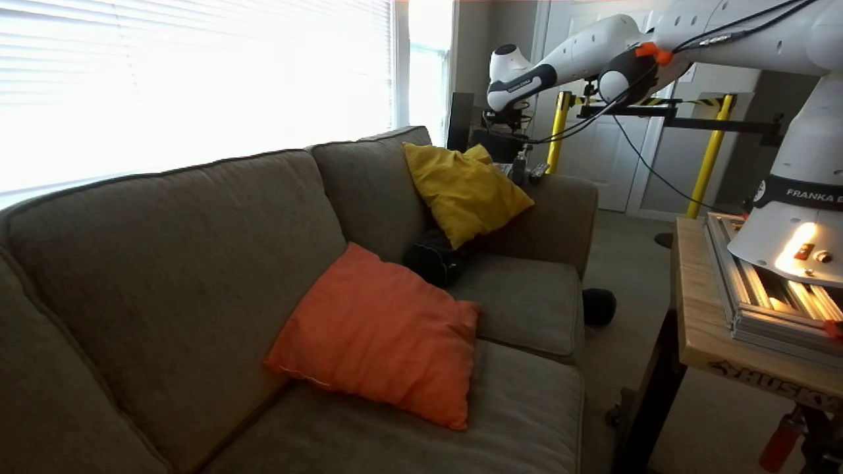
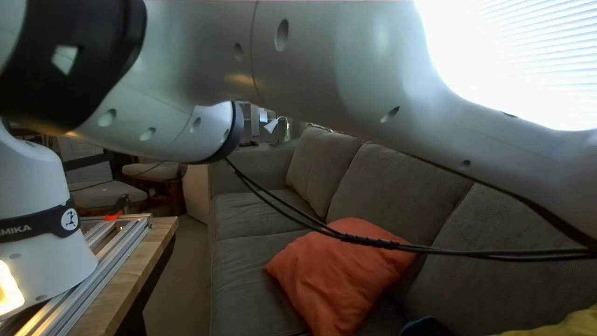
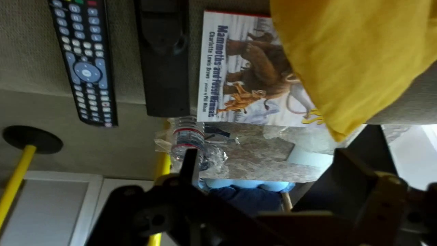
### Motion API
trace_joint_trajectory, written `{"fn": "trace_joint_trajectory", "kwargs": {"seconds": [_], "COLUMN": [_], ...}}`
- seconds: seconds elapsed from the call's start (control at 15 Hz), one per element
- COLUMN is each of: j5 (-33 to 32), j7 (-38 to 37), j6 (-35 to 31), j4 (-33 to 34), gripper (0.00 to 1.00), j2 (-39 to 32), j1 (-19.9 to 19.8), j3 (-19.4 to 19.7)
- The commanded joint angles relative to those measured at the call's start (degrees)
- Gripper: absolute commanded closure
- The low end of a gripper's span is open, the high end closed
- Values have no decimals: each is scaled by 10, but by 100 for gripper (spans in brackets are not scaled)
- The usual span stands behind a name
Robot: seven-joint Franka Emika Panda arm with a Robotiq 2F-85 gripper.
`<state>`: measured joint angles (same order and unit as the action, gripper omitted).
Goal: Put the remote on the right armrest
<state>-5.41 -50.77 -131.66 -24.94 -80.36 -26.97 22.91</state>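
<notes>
Two nearly black remotes lie side by side on a padded grey-brown sofa armrest in the wrist view: one button-side up (image 3: 87,68), one smooth and plain (image 3: 165,68). That armrest (image 1: 566,207) shows at the sofa's far end in an exterior view, with small dark items on top. The sofa's opposite armrest (image 2: 261,165) shows in an exterior view. I cannot tell which is meant by right. My gripper (image 3: 266,155) is open and empty, its fingers wide apart, above and beyond the armrest's top, apart from the remotes. It also shows dark and small in an exterior view (image 1: 507,122).
A mammoth book (image 3: 252,71) and a clear plastic bottle (image 3: 187,136) are beside the remotes. A yellow cushion (image 1: 467,191) leans against this armrest. An orange cushion (image 1: 388,336) lies on the seat. Yellow posts (image 1: 560,131) stand behind. Cables (image 2: 354,240) hang from the arm.
</notes>
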Motion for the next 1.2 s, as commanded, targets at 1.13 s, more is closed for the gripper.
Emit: {"fn": "trace_joint_trajectory", "kwargs": {"seconds": [1.13], "j5": [-18], "j7": [188], "j6": [154], "j4": [-5], "gripper": [0], "j2": [82], "j1": [181], "j3": [-91]}}
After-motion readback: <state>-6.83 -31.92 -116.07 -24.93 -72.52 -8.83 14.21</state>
